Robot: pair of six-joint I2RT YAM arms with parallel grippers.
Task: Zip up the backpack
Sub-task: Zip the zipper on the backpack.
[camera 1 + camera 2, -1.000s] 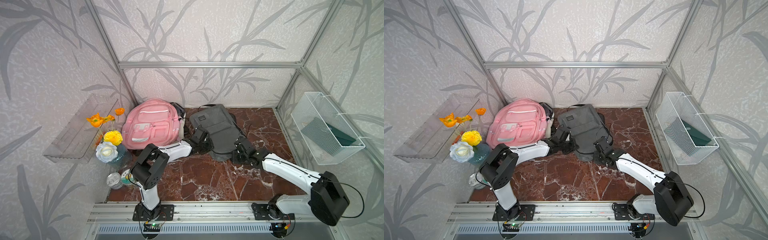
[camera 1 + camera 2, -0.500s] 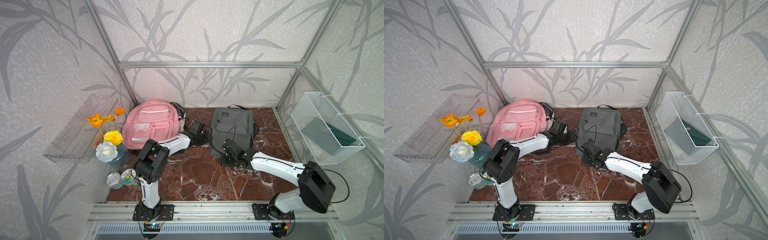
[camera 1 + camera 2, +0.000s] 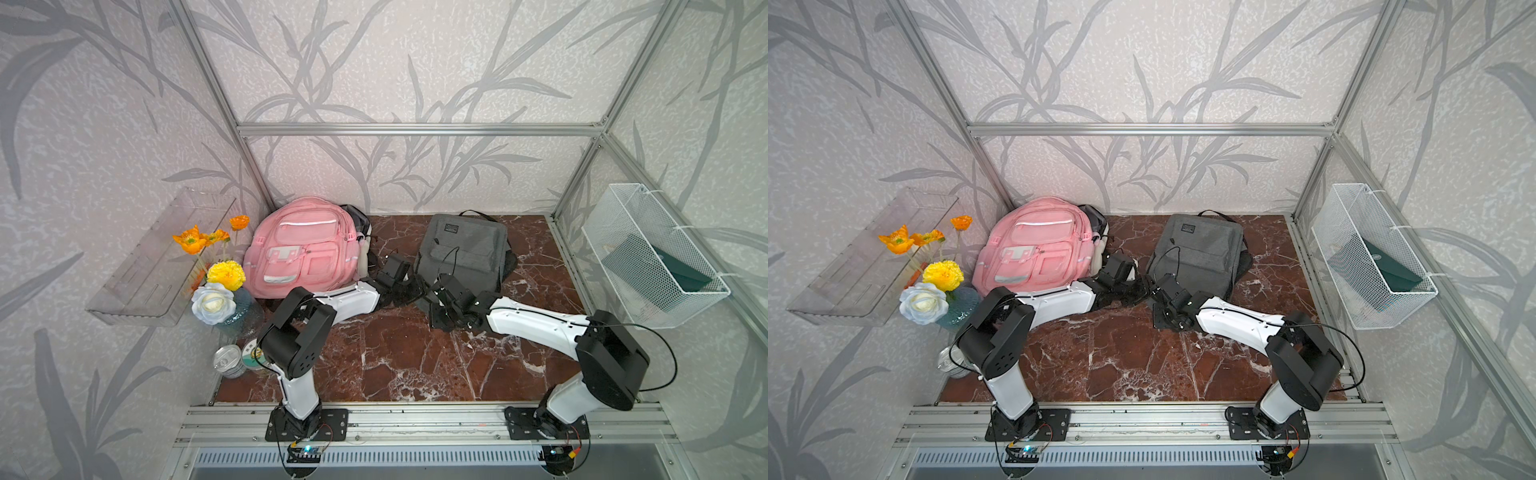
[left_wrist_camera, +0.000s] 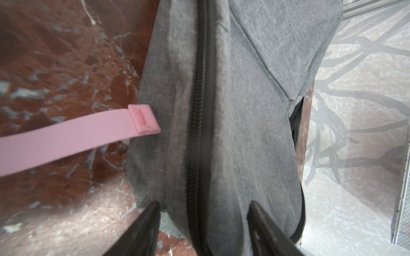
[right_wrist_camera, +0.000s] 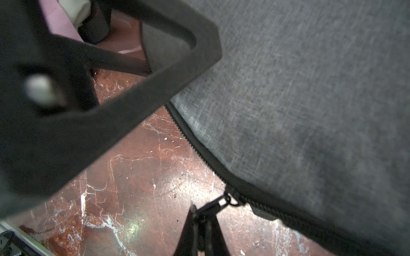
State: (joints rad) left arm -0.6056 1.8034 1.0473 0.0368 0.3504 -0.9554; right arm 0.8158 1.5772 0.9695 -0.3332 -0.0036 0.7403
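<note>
Nearest, the right hand point(image 5: 199, 218) pinches the zipper pull point(image 5: 218, 205) at the front edge of the grey backpack point(image 3: 465, 253), the left hand point(image 4: 204, 205) stands open astride its zipped side (a finger on either flank), and the bag lies flat on the tabletop point(image 3: 395, 361) beside a pink backpack point(image 3: 303, 249).

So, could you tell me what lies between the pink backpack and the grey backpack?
In both top views, the left gripper lies there, over bare marble table. The left wrist view also shows a pink strap end there.
</note>
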